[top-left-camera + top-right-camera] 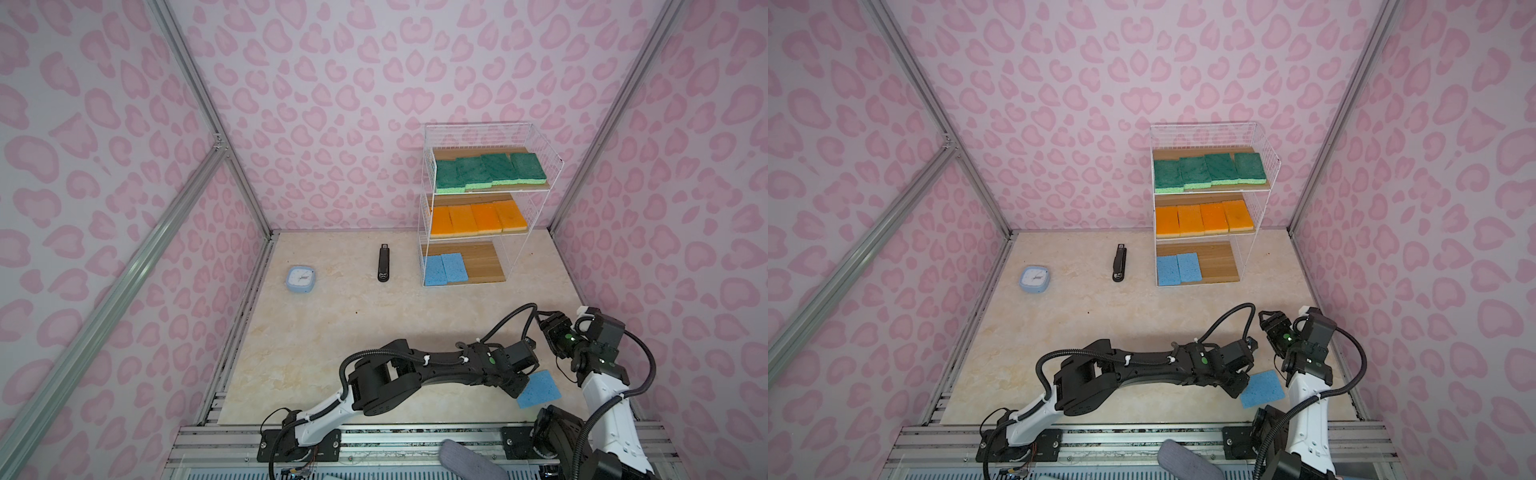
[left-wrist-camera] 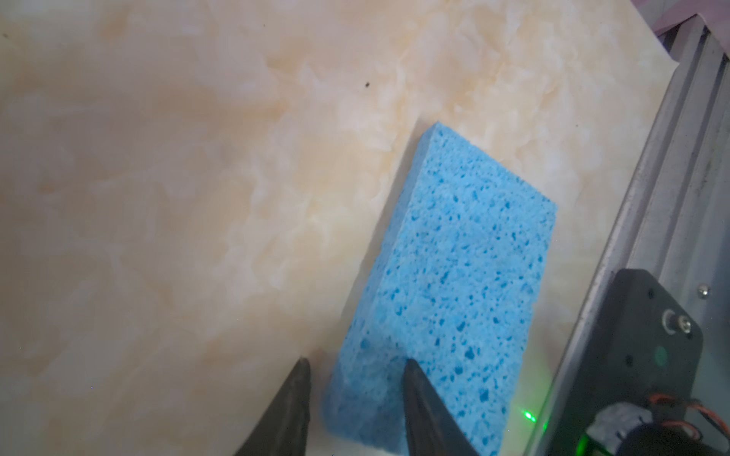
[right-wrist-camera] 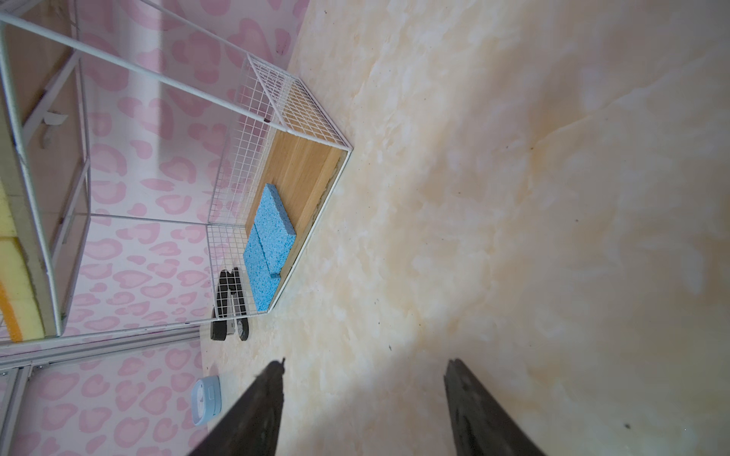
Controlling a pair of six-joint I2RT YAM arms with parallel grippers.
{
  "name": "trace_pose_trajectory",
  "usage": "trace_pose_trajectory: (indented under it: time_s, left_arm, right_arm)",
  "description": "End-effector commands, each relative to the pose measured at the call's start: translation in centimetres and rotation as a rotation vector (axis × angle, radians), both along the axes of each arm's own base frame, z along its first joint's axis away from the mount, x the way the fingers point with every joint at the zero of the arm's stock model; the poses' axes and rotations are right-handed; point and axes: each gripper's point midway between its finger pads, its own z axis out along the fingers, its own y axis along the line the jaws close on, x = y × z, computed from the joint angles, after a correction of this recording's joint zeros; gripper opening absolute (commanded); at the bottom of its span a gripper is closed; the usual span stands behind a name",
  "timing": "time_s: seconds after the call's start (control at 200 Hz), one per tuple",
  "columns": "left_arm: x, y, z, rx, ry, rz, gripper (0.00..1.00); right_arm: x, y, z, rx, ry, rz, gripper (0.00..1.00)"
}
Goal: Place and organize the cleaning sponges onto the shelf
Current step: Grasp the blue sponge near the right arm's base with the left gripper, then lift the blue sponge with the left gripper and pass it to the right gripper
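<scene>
left gripper (image 2: 356, 361) half-spread, straddling edge of porous blue sponge (image 2: 466, 256) lying flat, well apart from wire-mesh shelf (image 1: 478, 135) – right gripper (image 3: 365, 361) hanging spread wide, empty

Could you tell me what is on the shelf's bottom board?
Two blue sponges lie side by side at its left end; the rest is bare wood. What the sponges cover cannot be seen.
</scene>
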Motion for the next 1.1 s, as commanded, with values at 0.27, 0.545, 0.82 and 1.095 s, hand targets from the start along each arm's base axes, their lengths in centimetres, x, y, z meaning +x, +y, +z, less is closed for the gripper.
trace_pose_trajectory:
  time_s: [0.27, 0.545, 0.82, 1.095]
  left_arm:
    - [-0.1, 1.7, -2.7, 0.130, -0.015, 0.021, 0.04]
    - [1.2, 2.9, -0.9, 0.110, -0.014, 0.058, 0.04]
    - [3.6, 6.8, 1.7, 0.053, 0.027, 0.134, 0.04]
    - [8.3, 13.1, 6.2, -0.060, 0.064, 0.322, 0.04]
  right_arm:
    - [0.3, -0.2, 0.3, 0.029, -0.037, -0.011, 0.66]
    - [0.4, -0.1, 0.4, 0.044, -0.046, -0.006, 0.66]
    - [0.9, 0.5, 1.0, 0.079, -0.077, 0.031, 0.66]
    - [1.4, 4.0, 1.2, 0.076, -0.121, 0.162, 0.66]
